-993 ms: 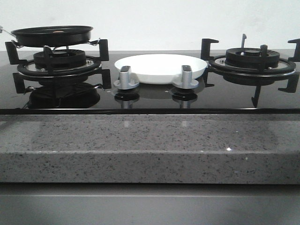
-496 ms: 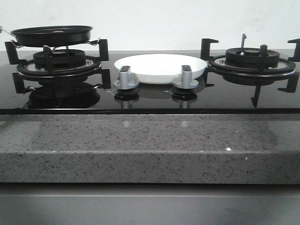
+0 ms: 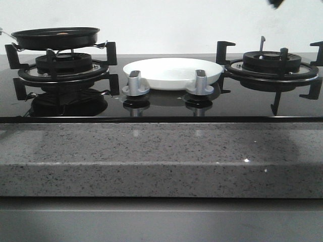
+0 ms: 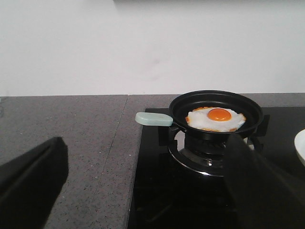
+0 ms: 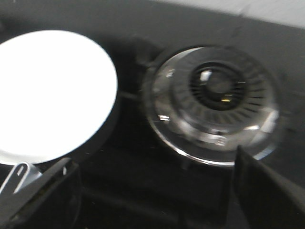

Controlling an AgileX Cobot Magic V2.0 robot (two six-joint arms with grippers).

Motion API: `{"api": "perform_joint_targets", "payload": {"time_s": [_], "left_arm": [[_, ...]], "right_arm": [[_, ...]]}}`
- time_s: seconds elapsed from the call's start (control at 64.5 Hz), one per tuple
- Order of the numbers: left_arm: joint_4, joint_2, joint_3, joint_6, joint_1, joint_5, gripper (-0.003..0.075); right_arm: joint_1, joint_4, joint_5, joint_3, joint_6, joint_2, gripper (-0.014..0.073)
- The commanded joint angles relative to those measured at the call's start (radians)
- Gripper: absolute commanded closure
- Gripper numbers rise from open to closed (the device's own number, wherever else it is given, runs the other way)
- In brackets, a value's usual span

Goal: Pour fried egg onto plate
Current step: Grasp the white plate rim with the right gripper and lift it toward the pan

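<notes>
Above the right burner (image 3: 272, 63), a dark arm tip newly enters the front view's top corner, so reaching has only begun. Both end effectors, left (image 4: 143, 191) and right (image 5: 157, 200), are spread, empty. Left of the bare plate (image 3: 171, 70), the fried egg (image 4: 215, 118) lies in the pan (image 4: 217, 102); open stovetop separates them.

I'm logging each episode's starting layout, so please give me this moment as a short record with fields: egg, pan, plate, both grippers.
egg: flat fried egg with orange yolk, lying yolk up in the pan
pan: black round frying pan with pale green handle, on the left burner
plate: glossy white round plate, bare, between the two burners
left gripper: open, holding nothing, short of the pan
right gripper: open, holding nothing, above the right burner
</notes>
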Motion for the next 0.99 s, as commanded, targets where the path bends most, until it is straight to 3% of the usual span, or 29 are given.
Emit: {"api": "perform_joint_targets", "payload": {"time_s": [0.0,0.233,0.403,0.527,0.977], "left_arm": [[-0.001,0.010,-0.037,-0.003,0.000,-0.075,0.0071],[-0.001,0.010,-0.037,-0.003,0.000,-0.075,0.0071],[-0.001,0.010,-0.037,-0.003,0.000,-0.075,0.0071],[-0.001,0.010,-0.037,-0.003,0.000,-0.075,0.0071],[-0.001,0.010,-0.037,-0.003,0.000,-0.075,0.0071]], "right_arm": [[0.018,0.003,0.051,-0.138,-0.008,0.076,-0.0061],[0.029,0.124,0.252,-0.408,-0.108,0.308,-0.0049],[0.029,0.150,0.321,-0.568,-0.141,0.438,0.0102],[0.029,0.144,0.344,-0.677,-0.150,0.521,0.0160],[0.029,0.149,0.566,-0.976,-0.151,0.748,0.0160]]}}
